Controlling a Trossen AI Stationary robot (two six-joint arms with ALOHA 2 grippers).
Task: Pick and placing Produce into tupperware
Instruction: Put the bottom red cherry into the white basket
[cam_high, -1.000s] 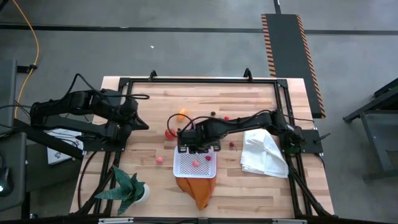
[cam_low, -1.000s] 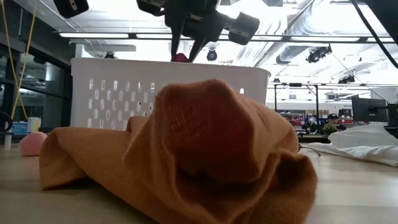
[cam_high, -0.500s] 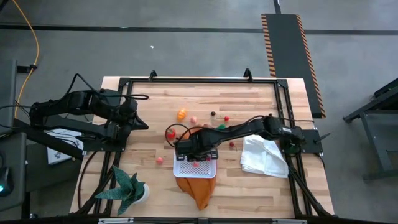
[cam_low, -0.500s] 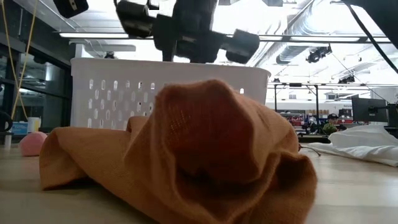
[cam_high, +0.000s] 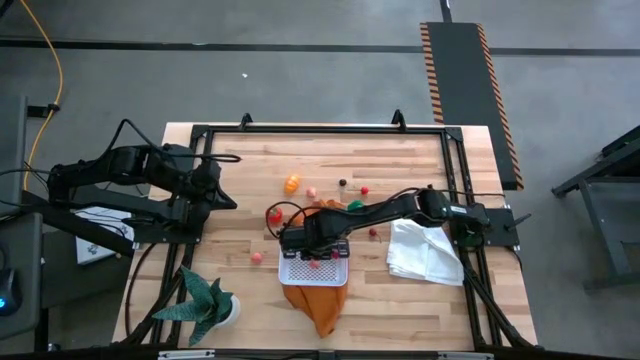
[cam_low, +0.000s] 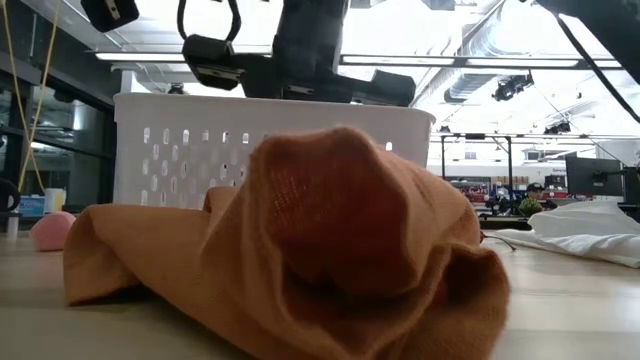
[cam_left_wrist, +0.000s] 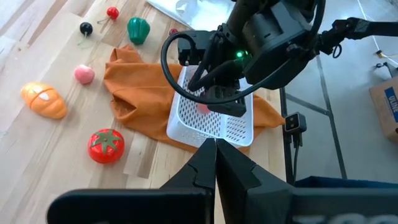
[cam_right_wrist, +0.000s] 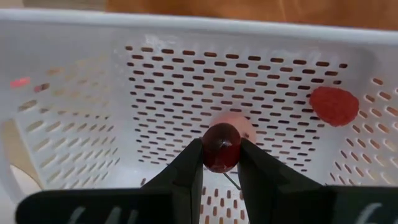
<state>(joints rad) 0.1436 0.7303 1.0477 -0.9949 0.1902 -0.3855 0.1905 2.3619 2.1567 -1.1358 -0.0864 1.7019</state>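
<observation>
Wood table (cam_high: 400, 160): orange cloth (cam_low: 330, 250) blocks tupperware (cam_low: 180, 150); right pincer (cam_right_wrist: 221, 163) grips dark-red produce (cam_right_wrist: 221, 147).

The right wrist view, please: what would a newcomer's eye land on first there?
The right gripper pinches a small dark red cherry just above the perforated floor of the white container. A red raspberry-like piece lies near one wall, and a pale pink piece peeks out behind the cherry.

The right gripper (cam_right_wrist: 221, 163) hung at table centre, fingers pinched; the left gripper (cam_left_wrist: 214, 163) waited aside, closed.
</observation>
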